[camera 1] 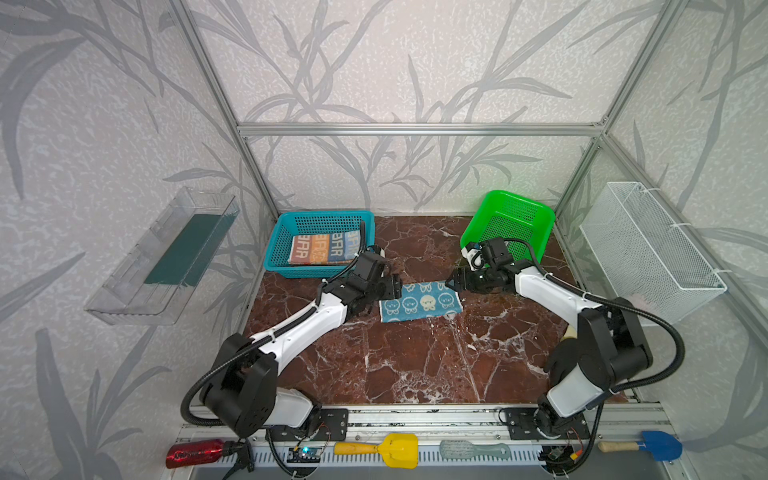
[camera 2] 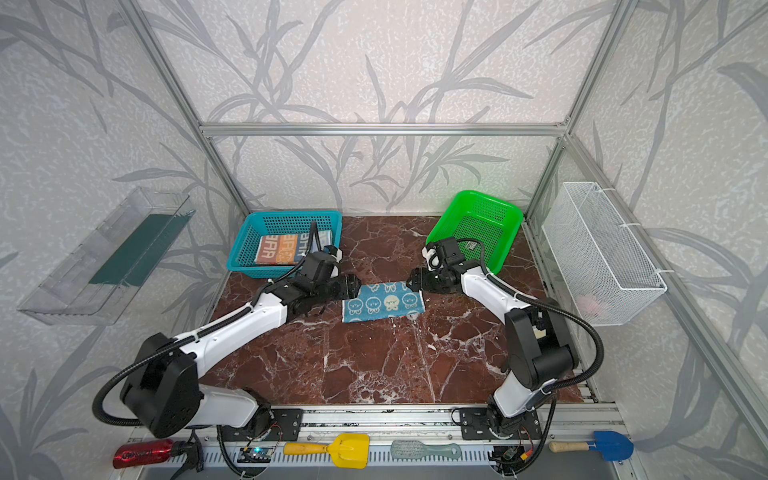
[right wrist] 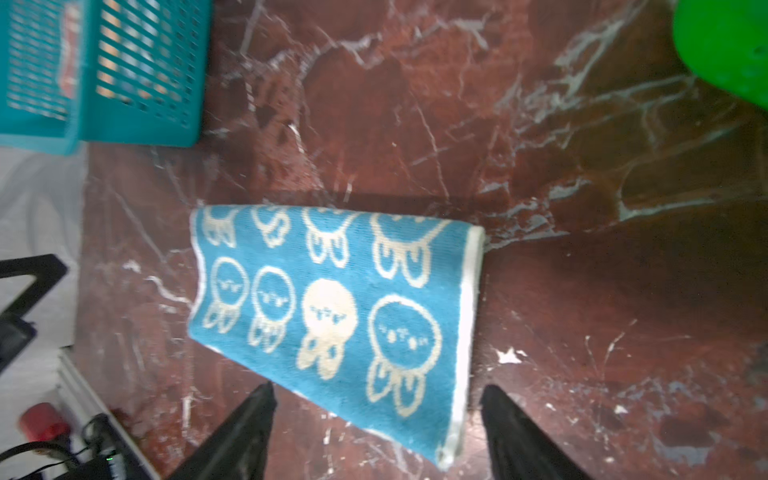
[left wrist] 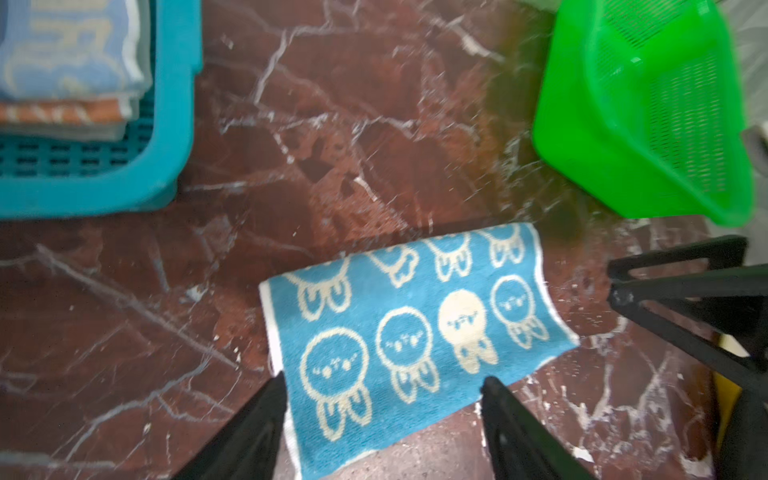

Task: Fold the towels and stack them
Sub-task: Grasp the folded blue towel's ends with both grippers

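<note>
On the left wall we see a clear plastic bin (camera 1: 162, 257), and just to its right, at the back left of the red-brown marble tabletop (camera 1: 415, 365), a teal perforated plastic basket (camera 1: 324, 216). Inside it lies a folded terry towel striped in blue, orange and cream with large letters (camera 1: 324, 248). In the left wrist view an orange layer (left wrist: 62, 112) shows under it, too blurred for us to say whether it is a separate cloth. Just in front of that basket the left gripper (camera 1: 397, 286) hangs low at the left end of a teal-blue terry towel with white bunnies (camera 1: 420, 305). Its jaws stand wide apart and grip nothing. This towel lies flat near the middle of the table, folded into a long rectangle, in both top views. At its right end we find the right gripper (camera 1: 451, 284), jaws likewise spread wide and empty; in the right wrist view the cloth (right wrist: 332, 299) lies just beyond its fingertips (right wrist: 262, 399). Behind that arm a bright green perforated plastic basket (camera 1: 511, 216) sits tilted in the back right corner. A white wire basket (camera 1: 648, 249) hangs on the right wall.
</note>
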Controlling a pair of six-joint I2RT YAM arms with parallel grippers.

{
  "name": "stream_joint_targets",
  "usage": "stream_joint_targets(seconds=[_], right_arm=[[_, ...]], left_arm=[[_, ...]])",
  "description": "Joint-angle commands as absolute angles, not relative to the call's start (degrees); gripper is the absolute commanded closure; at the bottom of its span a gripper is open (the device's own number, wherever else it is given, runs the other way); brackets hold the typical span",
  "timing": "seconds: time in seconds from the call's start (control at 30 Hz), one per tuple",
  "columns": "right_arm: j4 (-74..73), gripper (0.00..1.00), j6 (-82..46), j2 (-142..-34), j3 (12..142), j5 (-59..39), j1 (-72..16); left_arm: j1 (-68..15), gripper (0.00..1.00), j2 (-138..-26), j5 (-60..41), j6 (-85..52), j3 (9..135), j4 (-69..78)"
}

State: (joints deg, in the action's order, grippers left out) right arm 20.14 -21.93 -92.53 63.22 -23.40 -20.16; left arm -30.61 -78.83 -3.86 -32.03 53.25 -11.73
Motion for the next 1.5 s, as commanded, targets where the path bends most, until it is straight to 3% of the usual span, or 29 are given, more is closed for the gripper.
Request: stream_joint_targets(seconds=[0.0, 0.33, 0.6, 0.77, 0.97, 1.1, 1.3, 1.47], right_arm=[[16.8, 0.14, -26.1, -91.5, 62.9, -29.5, -20.6], [7.5, 0.07, -32.1, -94.7, 54.7, -36.5, -22.4], [5.3, 0.03, -30.0, -100.9, 52.3, -35.1, -21.5], [7.8, 0.00, -27.7, -101.4, 53.8, -34.3, -21.0], [13.8, 0.01, -24.7, -94.9, 58.2, -32.5, -20.8], [19.5, 0.01, -21.6, -96.9, 63.3, -28.3, -20.4], [25.8, 0.01, -17.9, -101.7, 69.2, -21.6, -20.4], [27.0, 0.01, -16.5, -104.1, 69.7, -19.9, -20.5]], left_arm=[[-30.6, 0.19, -79.4, -9.1, -38.3, 50.9, -7.1], [-30.7, 0.14, -86.5, -16.4, -47.9, 44.4, 1.8], [-30.8, 0.13, -90.6, -14.5, -46.9, 41.0, 4.3], [-30.7, 0.13, -90.7, -12.9, -43.4, 41.9, 0.9], [-30.7, 0.10, -83.3, -5.3, -35.7, 50.3, -13.0], [-30.0, 0.01, -81.2, 2.2, -32.7, 50.1, -15.9], [-27.7, 0.01, -89.6, -2.5, -32.5, 55.8, -24.8], [-27.5, 0.01, -93.0, -7.9, -31.6, 55.3, -21.2]])
